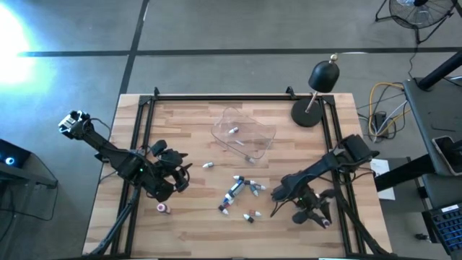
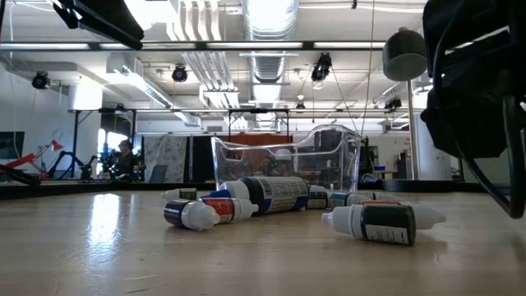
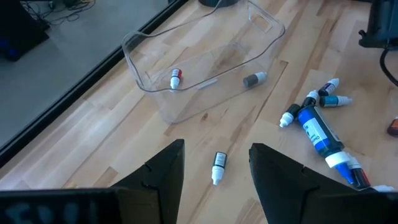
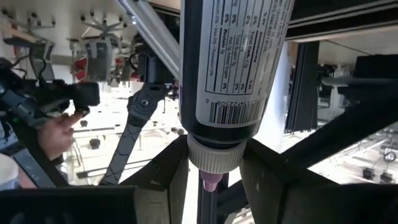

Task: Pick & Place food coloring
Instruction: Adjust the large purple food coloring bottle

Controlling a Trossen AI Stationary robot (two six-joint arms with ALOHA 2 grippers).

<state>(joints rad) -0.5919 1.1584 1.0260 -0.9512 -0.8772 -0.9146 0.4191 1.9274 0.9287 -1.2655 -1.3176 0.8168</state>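
Several tiny food coloring bottles (image 1: 238,189) lie on their sides mid-table, with dark bodies and white or blue caps; they also show in the low view (image 2: 263,196). One white-capped bottle (image 3: 217,167) lies alone on the wood, just ahead of my open left gripper (image 3: 214,168), which hovers left of the pile (image 1: 179,172). A pink-capped bottle (image 1: 163,209) lies near the table's left front. The clear tray (image 1: 244,133) holds two bottles (image 3: 176,77). My right gripper (image 1: 280,192) is right of the pile, shut on a dark labelled bottle (image 4: 236,56). My right gripper pinches the dark labelled bottle between its two fingers (image 4: 165,177) at the cap end, by the white collar (image 4: 214,158). The purple tip (image 4: 210,182) points back toward the wrist and the body sticks out forward past the fingertips. The room shows behind it, with a strip of the table's edge.
A black lamp (image 1: 323,76) stands on its round base (image 1: 307,115) at the far right corner. A black frame rail (image 1: 216,96) runs along the table's edges. A person's hand (image 4: 56,134) shows in the room beyond. Bare wood lies along the near edge.
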